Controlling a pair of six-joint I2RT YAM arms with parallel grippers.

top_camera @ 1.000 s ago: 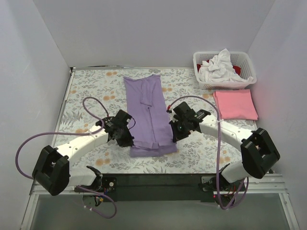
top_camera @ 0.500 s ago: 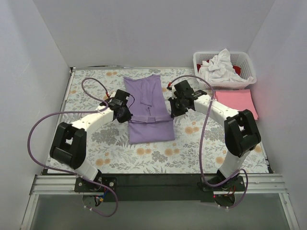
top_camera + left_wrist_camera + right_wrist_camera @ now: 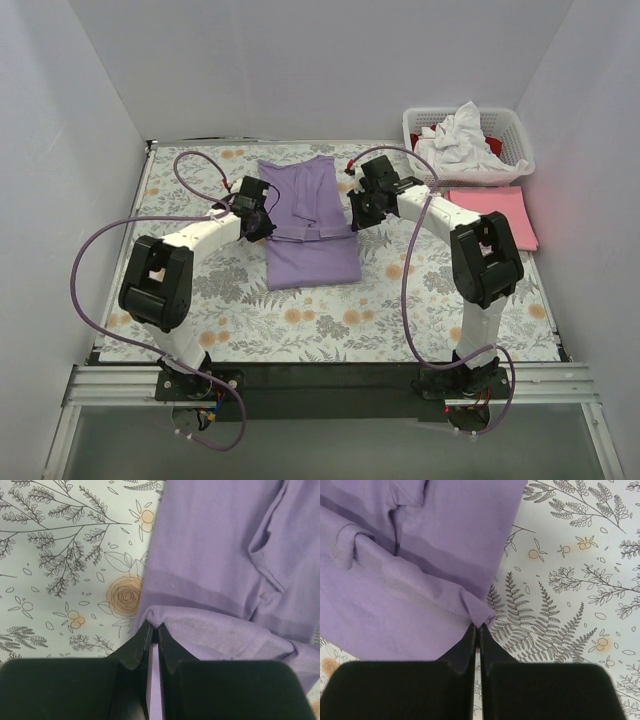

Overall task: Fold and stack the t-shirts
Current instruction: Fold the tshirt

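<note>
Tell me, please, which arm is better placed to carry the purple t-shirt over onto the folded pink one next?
Probably the right arm. Both arms' fingers pinch the purple t-shirt, but the pink t-shirt lies on the right arm's side; the left arm would have to reach across.

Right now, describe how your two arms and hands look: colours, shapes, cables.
The left arm and right arm have white link shells with chunky black joint housings. A lavender-purple cable loops loosely along each. The left hand and right hand are black, with two matte, wedge-tipped fingers. No markings are readable.
</note>
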